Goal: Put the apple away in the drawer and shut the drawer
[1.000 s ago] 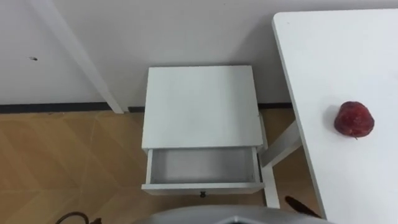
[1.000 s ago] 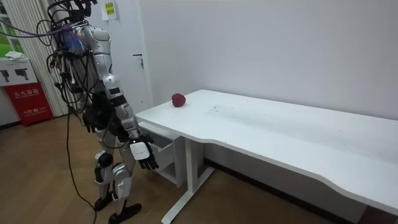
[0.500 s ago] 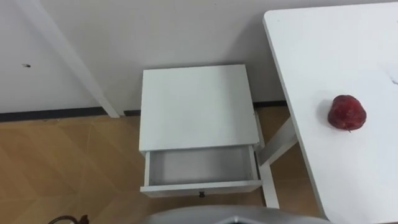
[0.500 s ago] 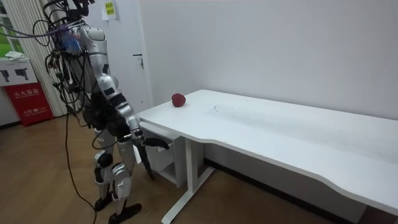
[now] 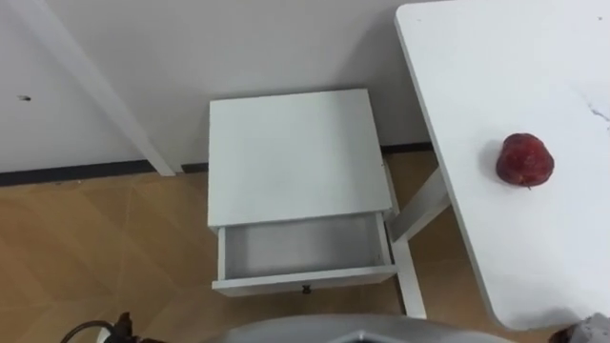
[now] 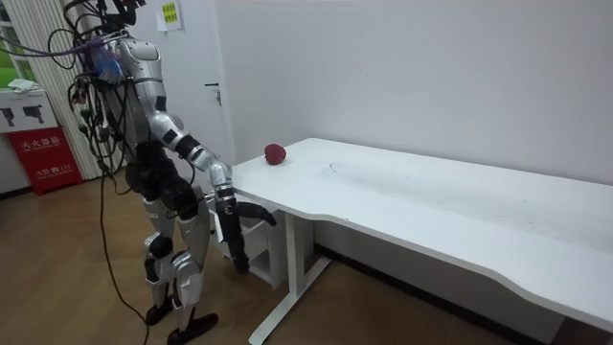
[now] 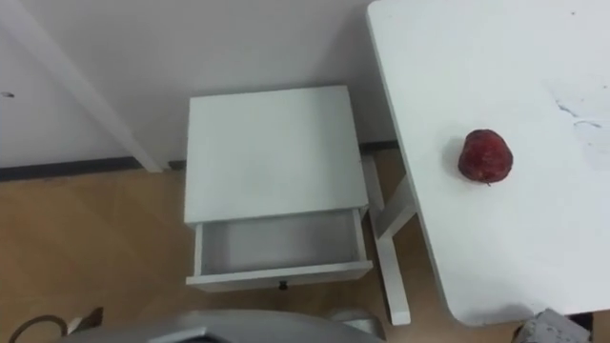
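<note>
Right robot hand (image 6: 255,213) higher, nearer table (image 6: 431,213).

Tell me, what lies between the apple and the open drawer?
Bare tabletop beside the apple, then the table's leg before the drawer, in the left eye view.

apple (image 5: 524,159): dark red | table (image 5: 467,105): white | cabinet (image 5: 295,152): white | drawer (image 5: 303,280): white, grey inside | floor (image 5: 95,248): tan wood

The drawer (image 5: 303,246) is hanging open, its well gaping free from above. The table leg (image 5: 411,278) is crowding its right end. Bare tabletop (image 5: 538,250) is lying all round the apple (image 5: 524,159).
</note>
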You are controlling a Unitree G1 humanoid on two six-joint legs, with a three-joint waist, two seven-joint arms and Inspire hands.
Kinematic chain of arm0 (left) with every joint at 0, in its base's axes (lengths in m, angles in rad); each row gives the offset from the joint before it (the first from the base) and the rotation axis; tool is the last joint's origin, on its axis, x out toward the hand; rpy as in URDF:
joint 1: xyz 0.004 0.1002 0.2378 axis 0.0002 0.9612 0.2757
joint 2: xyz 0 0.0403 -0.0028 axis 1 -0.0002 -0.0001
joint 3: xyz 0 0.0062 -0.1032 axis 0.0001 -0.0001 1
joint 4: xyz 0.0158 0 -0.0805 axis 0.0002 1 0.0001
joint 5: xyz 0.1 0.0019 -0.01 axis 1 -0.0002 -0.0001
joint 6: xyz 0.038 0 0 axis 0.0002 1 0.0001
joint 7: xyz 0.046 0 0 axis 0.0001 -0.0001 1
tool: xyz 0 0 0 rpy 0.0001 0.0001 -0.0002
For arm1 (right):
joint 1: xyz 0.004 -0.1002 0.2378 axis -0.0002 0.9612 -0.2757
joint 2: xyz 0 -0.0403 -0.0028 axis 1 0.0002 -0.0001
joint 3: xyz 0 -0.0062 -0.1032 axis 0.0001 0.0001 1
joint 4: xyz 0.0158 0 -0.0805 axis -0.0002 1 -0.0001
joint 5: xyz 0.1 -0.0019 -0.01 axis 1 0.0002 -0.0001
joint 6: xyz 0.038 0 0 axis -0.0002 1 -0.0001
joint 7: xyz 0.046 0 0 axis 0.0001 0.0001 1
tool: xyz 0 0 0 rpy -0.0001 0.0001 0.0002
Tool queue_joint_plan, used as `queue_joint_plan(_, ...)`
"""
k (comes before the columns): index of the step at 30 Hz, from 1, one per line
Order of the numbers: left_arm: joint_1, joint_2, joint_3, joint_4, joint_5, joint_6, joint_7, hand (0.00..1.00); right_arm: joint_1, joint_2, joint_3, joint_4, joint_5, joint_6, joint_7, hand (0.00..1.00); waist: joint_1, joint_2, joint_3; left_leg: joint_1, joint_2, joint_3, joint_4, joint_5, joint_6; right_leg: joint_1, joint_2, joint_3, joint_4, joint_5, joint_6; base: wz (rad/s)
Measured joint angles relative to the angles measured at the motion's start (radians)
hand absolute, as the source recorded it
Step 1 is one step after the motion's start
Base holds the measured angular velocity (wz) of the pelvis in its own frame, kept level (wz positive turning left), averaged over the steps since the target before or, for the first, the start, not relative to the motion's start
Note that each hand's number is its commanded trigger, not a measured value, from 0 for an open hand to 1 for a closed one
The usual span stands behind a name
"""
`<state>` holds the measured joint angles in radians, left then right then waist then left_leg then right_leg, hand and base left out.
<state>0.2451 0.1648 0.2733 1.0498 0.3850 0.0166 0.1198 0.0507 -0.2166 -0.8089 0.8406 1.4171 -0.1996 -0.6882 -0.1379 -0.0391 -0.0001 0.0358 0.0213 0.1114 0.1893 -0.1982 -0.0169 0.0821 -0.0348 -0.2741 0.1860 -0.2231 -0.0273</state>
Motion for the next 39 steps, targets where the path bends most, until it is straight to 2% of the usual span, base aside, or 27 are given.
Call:
queue_joint_plan(3, 0.010, 0.011, 0.000, -0.003, 0.000, -0.005, 0.000, 0.00, 0.000, 0.000, -0.007, -0.085, -0.020, -0.023, -0.107, 0.00, 0.001, -0.004, -0.0002, -0.020, 0.000, -0.001, 0.001, 0.002, 0.001, -0.019, 0.001, -0.001, 0.002, 0.001, 0.000, 0.03)
queue_joint_plan(8, 0.021, 0.012, 0.000, -0.008, 0.000, -0.016, 0.000, 0.00, 0.004, -0.003, -0.011, -0.175, -0.121, -0.067, -0.255, 0.00, -0.001, -0.011, 0.0014, -0.030, -0.004, -0.003, -0.005, 0.002, 0.001, -0.030, 0.003, -0.004, 0.005, 0.002, 0.001, 0.00)
queue_joint_plan(11, 0.004, 0.012, 0.001, -0.008, 0.007, -0.020, 0.000, 0.00, 0.002, -0.005, -0.021, -0.281, -0.190, -0.091, -0.320, 0.00, -0.006, -0.015, 0.0033, -0.024, -0.007, -0.002, -0.011, 0.004, 0.003, -0.033, 0.000, 0.001, 0.018, 0.002, 0.002, 0.00)
queue_joint_plan(13, -0.012, 0.012, -0.003, -0.009, 0.013, -0.029, 0.000, 0.00, -0.006, -0.021, -0.003, -0.370, -0.258, -0.098, -0.344, 0.00, -0.007, -0.018, 0.0030, -0.022, -0.009, -0.002, -0.013, 0.005, 0.005, -0.032, -0.001, 0.003, 0.018, 0.004, 0.004, 0.00)
queue_joint_plan(15, -0.015, 0.012, -0.004, -0.009, 0.013, -0.053, 0.000, 0.00, -0.019, -0.054, 0.030, -0.466, -0.377, -0.115, -0.367, 0.00, 0.003, -0.020, 0.0029, -0.016, -0.011, -0.002, -0.018, 0.007, 0.009, -0.030, -0.001, 0.007, 0.018, 0.006, 0.007, 0.00)
queue_joint_plan(18, -0.012, 0.016, -0.007, -0.004, 0.012, -0.054, 0.000, 0.00, -0.028, -0.091, 0.066, -0.516, -0.522, -0.141, -0.385, 0.00, 0.010, -0.017, 0.0017, -0.021, -0.012, -0.004, -0.016, 0.009, 0.012, -0.031, -0.003, 0.004, 0.017, 0.006, 0.009, 0.05)
queue_joint_plan(21, 0.000, 0.014, -0.028, 0.017, 0.011, -0.053, 0.000, 0.00, -0.019, -0.092, 0.093, -0.568, -0.687, -0.145, -0.431, 0.00, 0.034, -0.014, 0.0012, -0.023, -0.013, -0.003, -0.010, 0.009, 0.012, -0.033, -0.006, 0.003, 0.018, 0.006, 0.009, 0.01)
queue_joint_plan(23, 0.000, 0.014, -0.038, 0.021, 0.012, -0.051, 0.000, 0.00, -0.021, -0.092, 0.122, -0.588, -0.795, -0.148, -0.450, 0.00, 0.038, -0.011, 0.0003, -0.026, -0.013, -0.004, -0.007, 0.010, 0.013, -0.034, -0.008, -0.001, 0.018, 0.007, 0.009, 0.02)
queue_joint_plan(29, -0.001, 0.012, -0.058, 0.033, 0.011, -0.048, -0.008, 0.00, 0.002, -0.092, 0.235, -0.653, -1.060, -0.144, -0.396, 0.00, 0.063, 0.002, -0.0069, -0.024, -0.013, -0.002, 0.000, 0.010, 0.014, -0.029, -0.008, 0.001, 0.018, 0.007, 0.010, 0.01)
queue_joint_plan(31, 0.004, 0.011, -0.069, 0.033, 0.012, -0.048, -0.007, 0.00, 0.017, -0.091, 0.291, -0.661, -1.144, -0.126, -0.353, 0.00, 0.069, 0.003, -0.0074, -0.019, -0.012, -0.001, 0.000, 0.010, 0.014, -0.027, -0.006, 0.005, 0.019, 0.008, 0.009, -0.04)
queue_joint_plan(35, 0.010, 0.009, -0.098, 0.029, 0.012, -0.045, -0.003, 0.00, 0.058, -0.089, 0.386, -0.661, -1.222, -0.125, -0.271, 0.00, 0.093, 0.002, -0.0040, 0.005, -0.010, 0.013, -0.008, 0.010, 0.014, -0.008, -0.007, 0.015, 0.016, 0.008, 0.009, -0.08)
queue_joint_plan(39, 0.013, 0.006, -0.108, 0.030, 0.009, -0.040, -0.001, 0.00, 0.097, -0.063, 0.485, -0.661, -1.229, -0.085, -0.135, 0.00, 0.113, -0.002, -0.0017, 0.020, -0.008, 0.024, -0.015, 0.010, 0.014, 0.007, -0.008, 0.024, 0.002, 0.010, 0.011, -0.04)
